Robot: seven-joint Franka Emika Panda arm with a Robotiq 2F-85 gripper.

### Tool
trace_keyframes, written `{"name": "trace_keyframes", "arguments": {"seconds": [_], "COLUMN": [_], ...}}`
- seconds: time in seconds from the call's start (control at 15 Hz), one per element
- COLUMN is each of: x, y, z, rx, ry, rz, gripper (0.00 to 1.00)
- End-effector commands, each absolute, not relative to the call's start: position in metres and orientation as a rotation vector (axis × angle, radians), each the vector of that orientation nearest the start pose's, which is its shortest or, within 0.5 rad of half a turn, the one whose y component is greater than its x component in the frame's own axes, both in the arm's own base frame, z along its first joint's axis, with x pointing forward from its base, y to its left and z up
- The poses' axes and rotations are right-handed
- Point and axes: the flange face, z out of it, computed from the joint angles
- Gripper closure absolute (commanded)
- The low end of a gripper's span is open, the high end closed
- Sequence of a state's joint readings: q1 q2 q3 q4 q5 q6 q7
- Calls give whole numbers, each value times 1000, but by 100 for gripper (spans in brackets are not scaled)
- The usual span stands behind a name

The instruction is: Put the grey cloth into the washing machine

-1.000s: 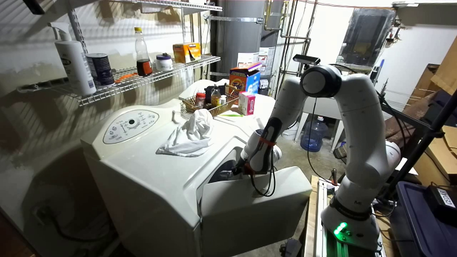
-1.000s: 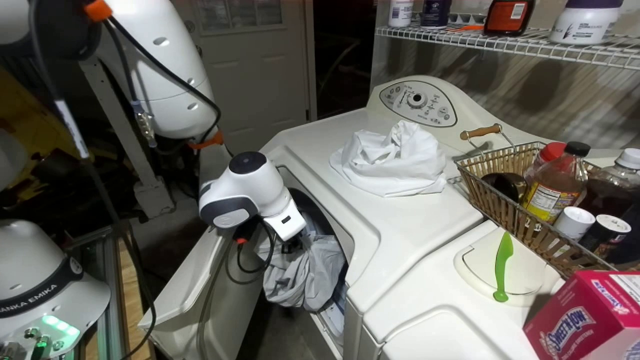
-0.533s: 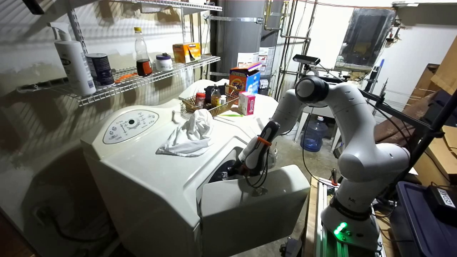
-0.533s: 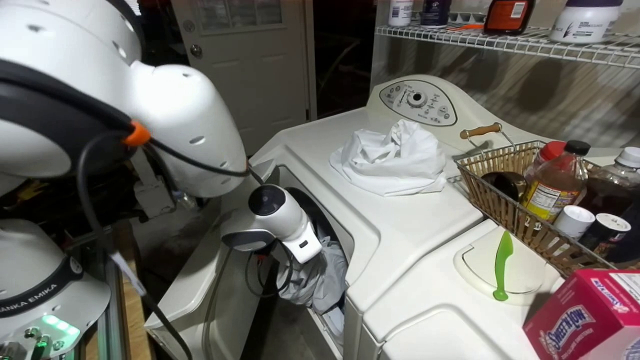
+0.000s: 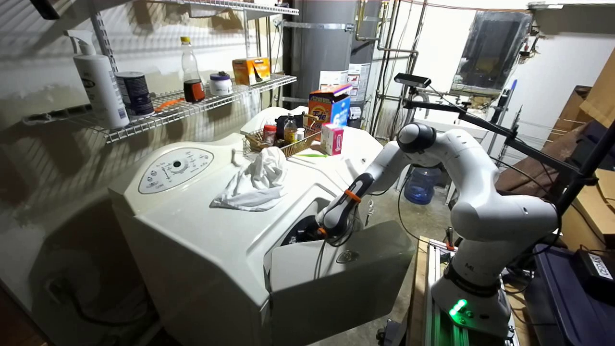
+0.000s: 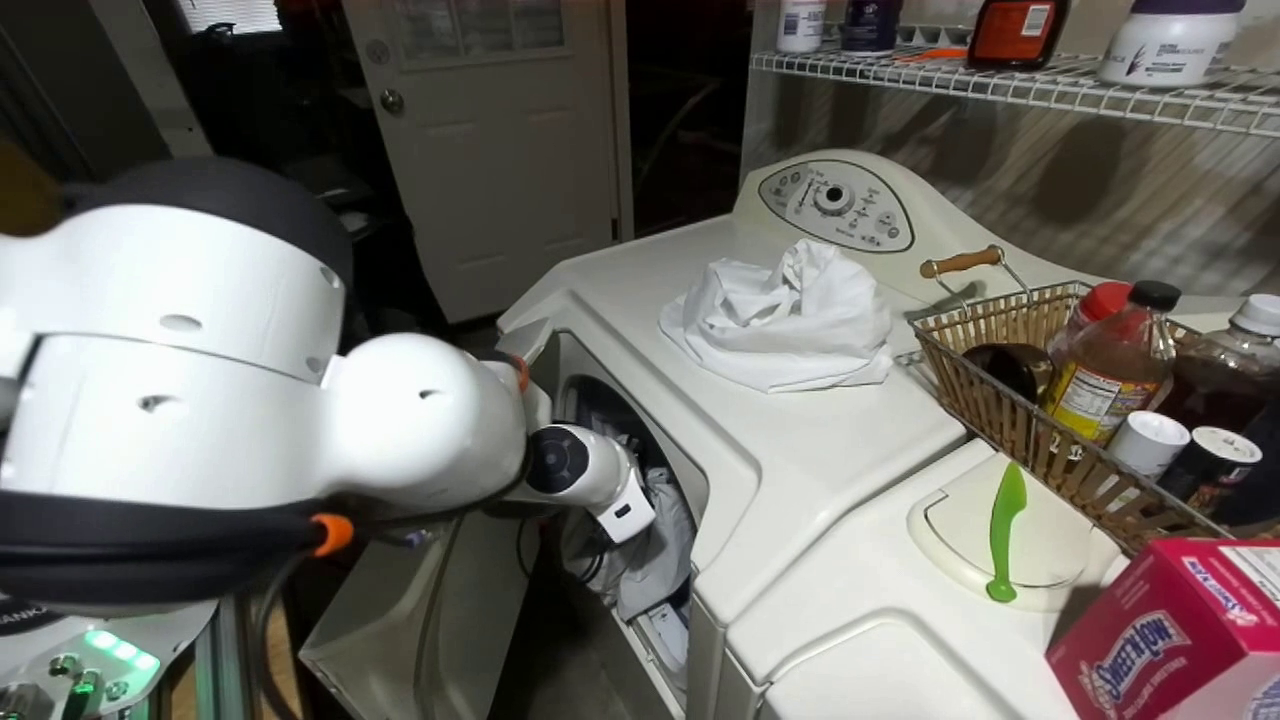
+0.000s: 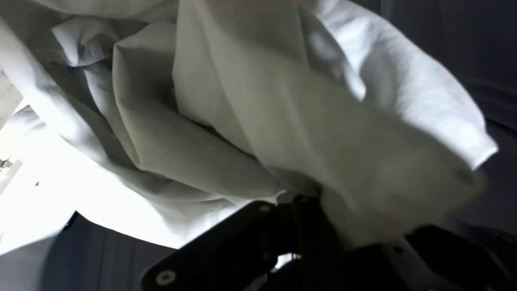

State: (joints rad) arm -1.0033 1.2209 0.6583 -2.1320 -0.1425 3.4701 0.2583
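Note:
The white washing machine (image 5: 202, 230) has its front door (image 5: 341, 288) hanging open; both also show in an exterior view (image 6: 625, 290). The grey cloth (image 6: 655, 580) is bunched in the round front opening, with folds hanging over its lower edge. It fills much of the wrist view (image 7: 226, 133). My gripper (image 7: 313, 198) is shut on the cloth, whose folds gather at the fingertips; one finger is largely covered by cloth. In an exterior view the dark gripper (image 5: 305, 230) is inside the opening. In another exterior view the wrist hides it.
A crumpled white cloth (image 5: 259, 182) lies on the machine top. A wicker basket (image 6: 985, 400) with bottles, a green scoop (image 6: 1005, 530) and a pink box (image 6: 1160, 640) stand beside it. A wire shelf (image 5: 202, 105) hangs above. The open door is close below my forearm.
My gripper has moved forward and down into the opening, taking the grey cloth along. The arm's elbow has lowered. The door has shifted slightly; the white cloth has stayed put.

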Motion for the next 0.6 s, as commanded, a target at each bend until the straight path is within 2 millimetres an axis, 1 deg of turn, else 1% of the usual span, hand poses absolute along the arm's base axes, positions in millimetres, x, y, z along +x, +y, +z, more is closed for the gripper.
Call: {"name": "trace_keyframes", "arguments": {"seconds": [0.0, 0.13, 0.2, 0.33, 0.53], "x": [528, 533, 535, 539, 543], "y": [-116, -113, -115, -123, -142], "z": [-26, -33, -37, -44, -51], "rx": [-2175, -2133, -2104, -2048, -1956], "ry": [1135, 1159, 1198, 1277, 1396], "rz": [-617, -657, -690, -752, -881], "gripper": [98, 98, 98, 98, 98]}}
